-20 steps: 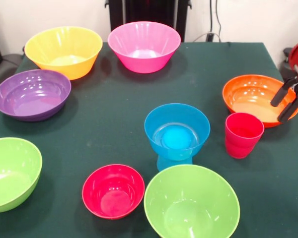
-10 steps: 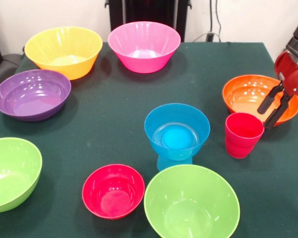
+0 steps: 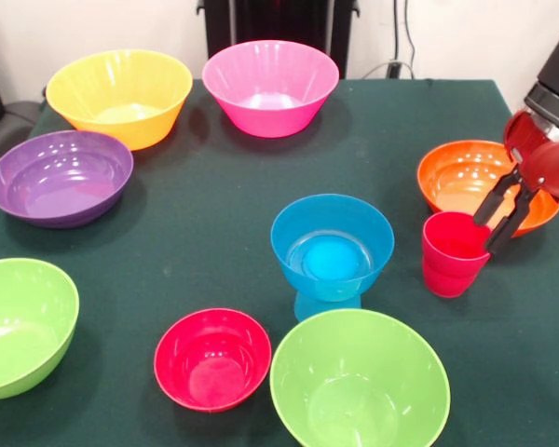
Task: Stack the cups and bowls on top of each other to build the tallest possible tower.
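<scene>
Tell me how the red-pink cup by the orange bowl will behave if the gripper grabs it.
The red-pink cup looks like thin glossy plastic, so probably light and somewhat slippery. It is taller than wide and tapered to a narrow base, so a sideways nudge from the gripper may tip it. It seems rigid, not fragile.

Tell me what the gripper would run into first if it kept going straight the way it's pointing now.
Most likely the red-pink cup. The gripper slants down toward its rim from over the orange bowl. Depth is uncertain from this one view, so it might pass just behind the cup.
</scene>
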`<action>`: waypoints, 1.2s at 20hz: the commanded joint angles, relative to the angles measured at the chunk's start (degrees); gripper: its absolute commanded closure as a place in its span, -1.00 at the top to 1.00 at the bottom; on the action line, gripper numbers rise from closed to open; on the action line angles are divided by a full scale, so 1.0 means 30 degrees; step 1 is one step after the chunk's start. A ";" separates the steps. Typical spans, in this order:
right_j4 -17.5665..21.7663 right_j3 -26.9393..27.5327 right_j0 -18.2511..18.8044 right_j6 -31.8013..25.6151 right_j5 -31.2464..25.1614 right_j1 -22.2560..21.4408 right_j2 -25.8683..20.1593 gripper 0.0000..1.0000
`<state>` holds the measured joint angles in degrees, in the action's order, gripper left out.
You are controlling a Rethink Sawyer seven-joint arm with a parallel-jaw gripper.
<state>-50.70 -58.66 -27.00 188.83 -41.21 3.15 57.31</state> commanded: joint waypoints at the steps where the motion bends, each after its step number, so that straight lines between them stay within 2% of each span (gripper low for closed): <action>1: 0.0644 0.0291 0.0540 0.1815 0.0669 0.1450 -0.3250 1.00; 14: 0.0736 -0.0245 0.0287 0.1258 0.1786 0.1603 -0.4176 1.00; 24: 0.0528 0.0905 0.0492 0.2112 0.1249 0.2321 -0.3810 1.00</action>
<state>-50.72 -58.57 -26.73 188.83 -37.09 6.64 54.60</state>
